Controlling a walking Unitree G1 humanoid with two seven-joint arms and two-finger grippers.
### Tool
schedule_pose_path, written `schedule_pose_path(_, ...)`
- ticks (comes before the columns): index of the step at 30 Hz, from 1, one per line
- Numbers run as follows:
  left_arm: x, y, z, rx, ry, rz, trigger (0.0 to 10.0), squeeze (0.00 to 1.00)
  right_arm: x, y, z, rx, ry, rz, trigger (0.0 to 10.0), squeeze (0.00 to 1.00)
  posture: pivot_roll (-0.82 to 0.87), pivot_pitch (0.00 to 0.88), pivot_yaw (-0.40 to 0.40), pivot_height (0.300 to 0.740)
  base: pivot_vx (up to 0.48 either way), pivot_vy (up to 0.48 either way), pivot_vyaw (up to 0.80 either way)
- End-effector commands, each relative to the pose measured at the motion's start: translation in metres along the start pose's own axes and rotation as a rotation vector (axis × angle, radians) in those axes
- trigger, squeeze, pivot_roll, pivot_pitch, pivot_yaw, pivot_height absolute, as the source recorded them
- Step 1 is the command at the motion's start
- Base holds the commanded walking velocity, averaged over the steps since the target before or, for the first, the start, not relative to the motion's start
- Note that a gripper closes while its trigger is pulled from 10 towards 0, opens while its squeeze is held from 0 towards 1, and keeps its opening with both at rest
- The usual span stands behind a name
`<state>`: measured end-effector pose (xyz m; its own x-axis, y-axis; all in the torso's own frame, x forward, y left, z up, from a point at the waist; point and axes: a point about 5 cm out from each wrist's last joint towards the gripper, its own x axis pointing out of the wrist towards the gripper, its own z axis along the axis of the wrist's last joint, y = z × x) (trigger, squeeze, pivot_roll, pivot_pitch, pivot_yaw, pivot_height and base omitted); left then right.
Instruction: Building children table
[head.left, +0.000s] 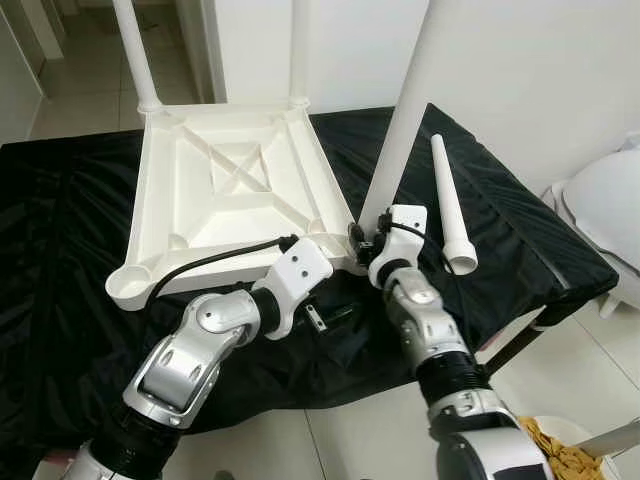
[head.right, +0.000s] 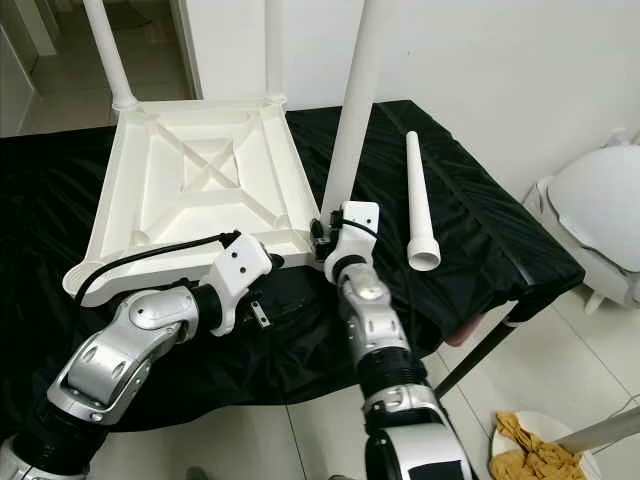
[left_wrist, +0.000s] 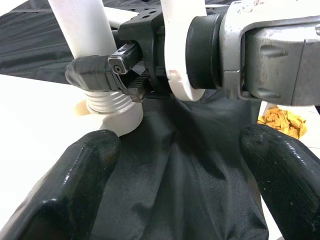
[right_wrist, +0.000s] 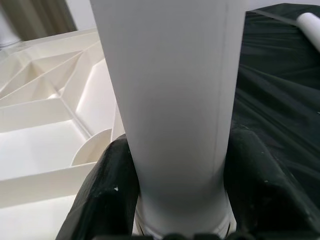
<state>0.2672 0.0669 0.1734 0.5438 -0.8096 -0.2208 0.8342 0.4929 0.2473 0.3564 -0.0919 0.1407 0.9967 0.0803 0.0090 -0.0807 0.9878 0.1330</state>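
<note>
An upside-down white plastic tabletop (head.left: 230, 180) lies on a black cloth (head.left: 60, 220). Two white legs (head.left: 135, 50) (head.left: 300, 50) stand in its far corners. My right gripper (head.left: 365, 235) is shut on a third white leg (head.left: 405, 110), which stands upright at the near right corner. The right wrist view has this leg (right_wrist: 175, 100) squeezed between both fingers (right_wrist: 107, 190). Its ribbed lower end (left_wrist: 107, 102) meets the corner socket. My left gripper (left_wrist: 175, 165) hovers open just in front of that corner, over the cloth, holding nothing. A fourth leg (head.left: 447, 205) lies loose to the right.
The black-covered table ends just beyond the loose leg, where a folding strut (head.left: 515, 345) shows. On the floor to the right are a white rounded object (head.left: 610, 210) and a white bin with a crumpled yellow cloth in it. A white wall rises behind.
</note>
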Motion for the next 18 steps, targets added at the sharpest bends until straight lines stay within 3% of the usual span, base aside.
schedule_pose_path(1,0.001,-0.001,0.001,0.01,0.001,-0.013,10.0,0.0,-0.002,-0.009,-0.01,0.07,0.045,-0.09,0.0,0.0,-0.03,0.025,-0.012,0.74,0.0,0.0,0.0)
schedule_pose_path(6,0.0,-0.001,0.001,0.009,0.001,-0.008,10.0,0.0,-0.005,-0.003,-0.014,0.052,0.056,-0.115,0.0,0.0,-0.02,0.025,-0.015,0.74,0.0,0.0,0.0)
schedule_pose_path(7,0.0,-0.001,0.001,0.009,0.001,-0.006,10.0,0.0,-0.006,-0.003,-0.014,0.053,0.058,-0.124,3.5,0.0,-0.02,0.026,-0.015,0.74,0.0,0.0,0.0)
schedule_pose_path(9,0.0,-0.001,0.001,0.009,0.001,-0.006,10.0,0.0,-0.006,-0.003,-0.014,0.053,0.058,-0.124,3.5,0.0,-0.02,0.026,-0.015,0.74,0.0,0.0,0.0)
schedule_pose_path(10,0.0,0.0,0.001,0.009,0.002,-0.004,10.0,0.0,-0.006,-0.004,-0.013,0.042,0.051,-0.128,7.6,0.0,-0.02,0.027,-0.015,0.74,0.0,0.0,0.0)
schedule_pose_path(11,-0.001,0.0,0.001,0.009,0.002,-0.001,10.0,0.0,-0.006,-0.004,-0.012,0.035,0.043,-0.124,10.0,0.09,-0.03,0.03,-0.015,0.74,0.0,0.0,0.0)
schedule_pose_path(12,-0.001,0.0,0.001,0.009,0.002,-0.001,10.0,0.0,-0.006,-0.004,-0.012,0.035,0.043,-0.124,10.0,0.09,-0.03,0.03,-0.015,0.74,0.0,0.0,0.0)
schedule_pose_path(14,-0.001,0.001,0.001,0.008,0.002,0.004,10.0,0.0,-0.005,-0.005,-0.007,0.023,0.015,-0.109,10.0,1.0,-0.03,0.033,-0.013,0.74,0.0,0.0,0.0)
schedule_pose_path(18,-0.001,0.003,0.0,0.005,0.001,0.018,10.0,0.0,-0.004,-0.005,-0.001,0.031,-0.022,-0.07,10.0,1.0,-0.03,0.037,-0.01,0.74,0.0,0.0,0.0)
